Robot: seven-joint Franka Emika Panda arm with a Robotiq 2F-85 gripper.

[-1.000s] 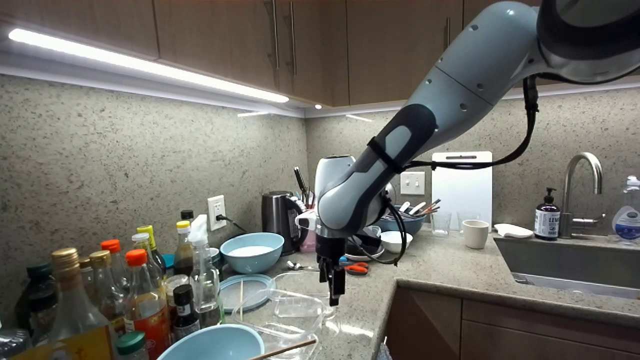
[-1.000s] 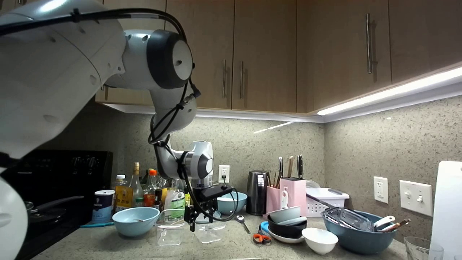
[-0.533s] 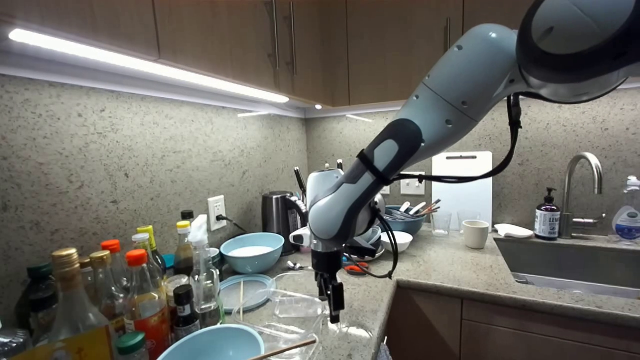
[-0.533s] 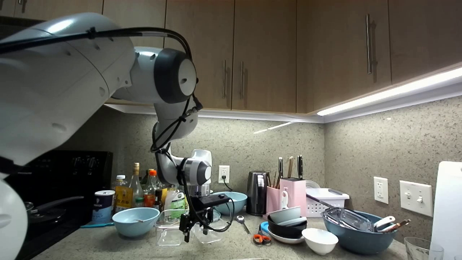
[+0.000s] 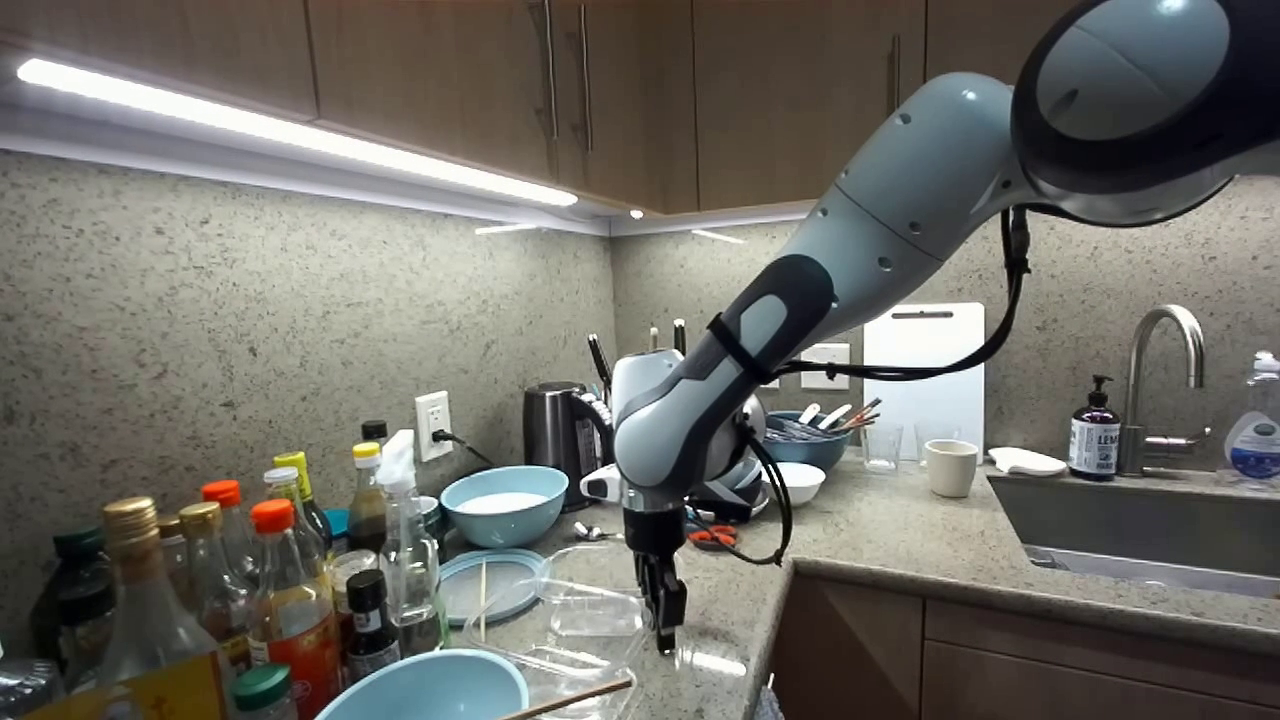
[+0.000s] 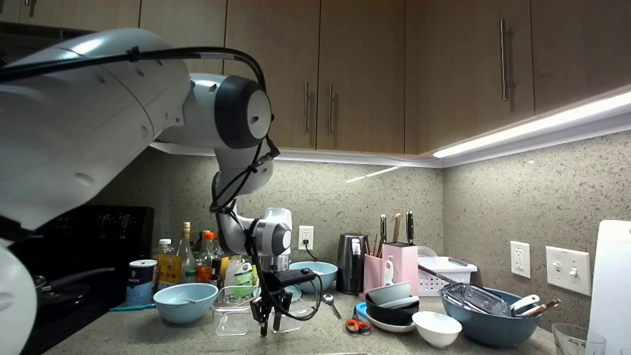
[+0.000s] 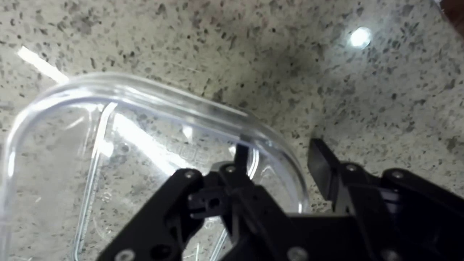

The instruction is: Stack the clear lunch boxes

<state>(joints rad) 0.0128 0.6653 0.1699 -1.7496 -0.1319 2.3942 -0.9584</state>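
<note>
Two clear lunch boxes rest on the counter: one clear lunch box (image 6: 230,323) beside the blue bowl, and another clear lunch box (image 6: 291,323) partly hidden behind my fingers. My gripper (image 6: 270,327) is down low at that second box. In the wrist view the box's rounded rim (image 7: 152,99) runs between the jaws of my gripper (image 7: 278,145). The left finger (image 7: 241,156) stands on the box's inner side, seen partly through the plastic. Outside the wall is the right finger (image 7: 320,168), with a gap to the rim. The jaws are apart and not clamped on it.
A light-blue bowl (image 5: 425,690) with a chopstick (image 5: 565,700) across it stands by the nearer box. Bottles (image 5: 285,590) crowd the wall side, near a blue lid (image 5: 490,585). Scissors (image 6: 357,326) and a spoon (image 6: 331,304) lie to one side. The counter edge (image 5: 775,620) is close.
My arm has come down, bringing the fingers from above the box to its rim. The fingers have drawn closer together.
</note>
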